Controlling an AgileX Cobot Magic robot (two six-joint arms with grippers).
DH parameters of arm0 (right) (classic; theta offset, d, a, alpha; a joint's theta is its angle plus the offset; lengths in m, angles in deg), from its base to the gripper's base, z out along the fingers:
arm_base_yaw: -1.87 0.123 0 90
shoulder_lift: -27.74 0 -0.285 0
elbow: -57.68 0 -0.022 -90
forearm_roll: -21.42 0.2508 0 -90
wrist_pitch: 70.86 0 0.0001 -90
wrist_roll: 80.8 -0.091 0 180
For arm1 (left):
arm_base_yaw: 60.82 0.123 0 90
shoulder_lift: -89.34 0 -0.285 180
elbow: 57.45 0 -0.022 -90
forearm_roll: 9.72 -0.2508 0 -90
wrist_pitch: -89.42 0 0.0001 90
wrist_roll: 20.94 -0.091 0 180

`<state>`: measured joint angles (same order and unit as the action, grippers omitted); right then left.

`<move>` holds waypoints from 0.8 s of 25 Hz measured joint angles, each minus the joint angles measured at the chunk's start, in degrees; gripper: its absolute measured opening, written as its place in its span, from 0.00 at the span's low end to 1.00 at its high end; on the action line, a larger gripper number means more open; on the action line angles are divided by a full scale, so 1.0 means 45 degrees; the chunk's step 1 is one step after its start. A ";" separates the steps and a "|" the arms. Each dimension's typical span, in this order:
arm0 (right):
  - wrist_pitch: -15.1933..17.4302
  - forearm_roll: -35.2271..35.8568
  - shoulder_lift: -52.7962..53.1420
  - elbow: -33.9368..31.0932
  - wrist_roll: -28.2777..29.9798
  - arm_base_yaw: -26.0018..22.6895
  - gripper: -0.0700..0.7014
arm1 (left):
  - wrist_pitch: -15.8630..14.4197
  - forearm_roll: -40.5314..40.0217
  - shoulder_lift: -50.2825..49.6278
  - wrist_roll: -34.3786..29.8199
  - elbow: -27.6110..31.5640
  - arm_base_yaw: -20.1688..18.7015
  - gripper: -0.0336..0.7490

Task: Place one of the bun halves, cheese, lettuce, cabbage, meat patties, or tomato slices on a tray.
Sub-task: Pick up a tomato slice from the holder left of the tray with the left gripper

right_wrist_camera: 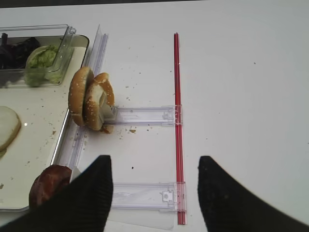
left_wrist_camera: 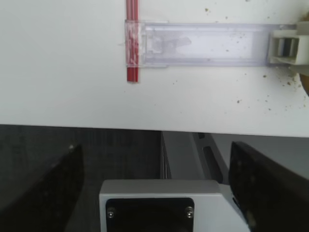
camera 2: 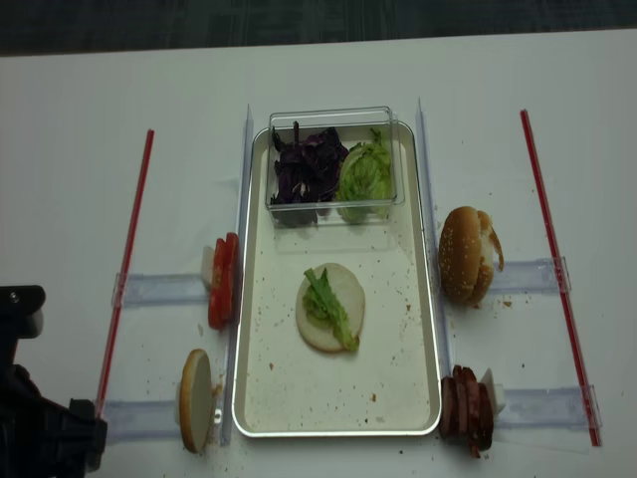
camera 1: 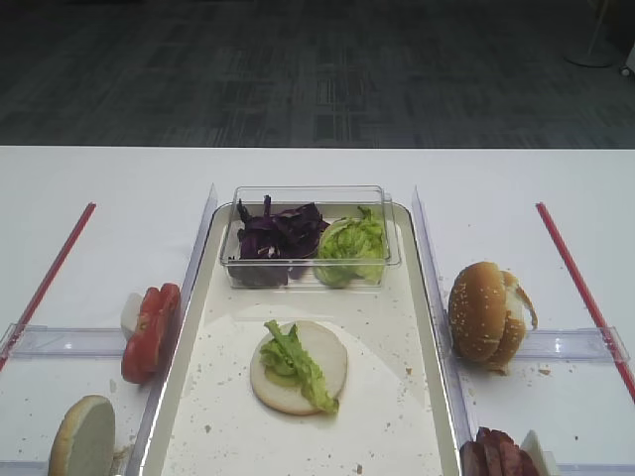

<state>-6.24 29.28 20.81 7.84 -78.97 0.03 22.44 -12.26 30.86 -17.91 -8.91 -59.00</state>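
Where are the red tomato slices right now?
In the exterior high view, the round red tomato slices stand on edge left of the silver-rimmed tray, just outside its rim, above the lone pale bun half.

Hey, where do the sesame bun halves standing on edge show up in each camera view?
Exterior high: sesame bun halves stand right of the tray, at mid-height.
Right wrist: they are upper left, beside the tray's edge.
Left wrist: not in it.
Exterior high (realsense): right of the tray, centre-right.
Shared landmark: the red strip on the table to their right.
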 joint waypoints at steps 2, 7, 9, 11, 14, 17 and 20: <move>0.0000 0.0000 0.0000 0.0000 0.0000 0.0000 0.64 | 0.0019 0.0000 -0.0115 0.0308 -0.0061 0.0000 0.76; 0.0000 0.0000 0.0000 0.0000 0.0000 0.0000 0.64 | 0.0298 -0.0263 -0.1284 0.0742 -0.0765 0.0000 0.76; 0.0000 0.0000 0.0000 0.0000 0.0000 0.0000 0.64 | 0.0560 -0.0514 -0.1980 0.0880 -0.1098 0.0000 0.76; 0.0000 0.0000 0.0000 0.0000 0.0000 0.0000 0.64 | 0.0832 -0.0717 -0.2769 0.0952 -0.1562 0.0000 0.76; 0.0000 0.0000 0.0000 0.0000 0.0000 0.0000 0.64 | 0.1238 -0.0969 -0.3996 0.0972 -0.2442 0.0000 0.76; 0.0000 0.0000 0.0000 0.0000 0.0000 0.0000 0.64 | 0.1389 -0.1038 -0.5421 0.1001 -0.3590 0.0000 0.76; 0.0000 0.0000 0.0000 0.0000 0.0000 0.0000 0.64 | 0.1487 -0.1061 -0.6878 0.1001 -0.4836 0.0000 0.76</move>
<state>-6.24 29.28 20.81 7.84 -78.97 0.03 29.13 -17.04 -0.09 -13.40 -30.67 -59.00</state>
